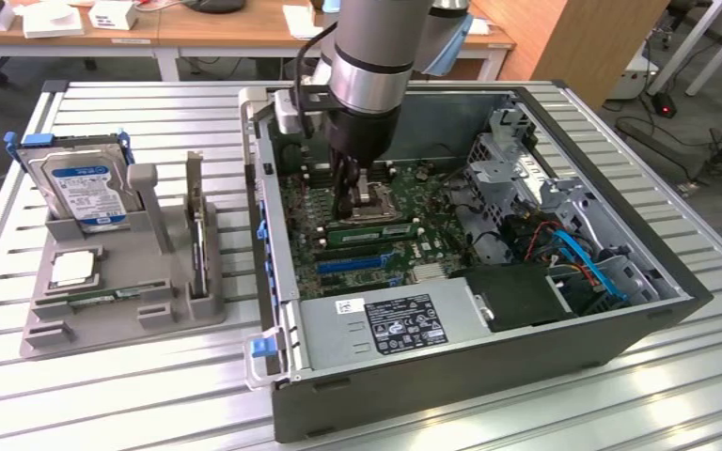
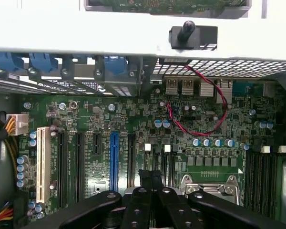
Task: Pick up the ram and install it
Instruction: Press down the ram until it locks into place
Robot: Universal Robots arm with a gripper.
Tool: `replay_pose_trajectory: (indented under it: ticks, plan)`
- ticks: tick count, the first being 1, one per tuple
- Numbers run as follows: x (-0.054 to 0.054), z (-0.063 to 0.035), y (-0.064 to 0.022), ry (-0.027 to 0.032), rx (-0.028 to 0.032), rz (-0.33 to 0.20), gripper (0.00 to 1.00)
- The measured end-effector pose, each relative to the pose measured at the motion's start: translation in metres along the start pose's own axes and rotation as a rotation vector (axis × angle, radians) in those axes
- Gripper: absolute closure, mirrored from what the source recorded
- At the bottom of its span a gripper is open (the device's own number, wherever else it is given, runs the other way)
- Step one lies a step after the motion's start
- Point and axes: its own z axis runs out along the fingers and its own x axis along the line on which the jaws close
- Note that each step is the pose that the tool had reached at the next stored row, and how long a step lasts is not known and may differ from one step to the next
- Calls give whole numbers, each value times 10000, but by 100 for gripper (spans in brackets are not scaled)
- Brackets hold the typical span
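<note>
Your jaws [image 1: 356, 195] are closed, tips pressed together, and you have them low inside the open computer case [image 1: 662, 282], right over the memory slots [image 2: 157, 160] beside the CPU socket [image 2: 210, 183]. In the wrist view the fingertips [image 2: 144, 177] meet with nothing green showing between them, so you can't confirm a grip on anything.

The ram [image 1: 368, 228] appears to be the pale-labelled green stick lying along the slots just below your jaws in the exterior view. By that reading you are at the install step, not the pick-up. Seating it calls for the stick to be square in its slot, pressure straight down, and both end latches [image 2: 148, 148] caught.

What you can't see: your own arm hides the contact point, and whether the stick is fully home or the latches have closed is hard to make out. On the bench [image 1: 148, 395], the grey parts holder [image 1: 123, 310] carries a hard drive [image 1: 86, 188], and a thin greenish strip [image 1: 108, 297] there is too small to identify.
</note>
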Motion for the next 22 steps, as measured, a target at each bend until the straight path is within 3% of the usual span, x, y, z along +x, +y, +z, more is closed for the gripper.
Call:
replay_pose_trajectory:
  ticks: [14,22]
  plan:
    - [1,141,0,0,1,0,91]
    - [-25,158,8,2,1,1,91]
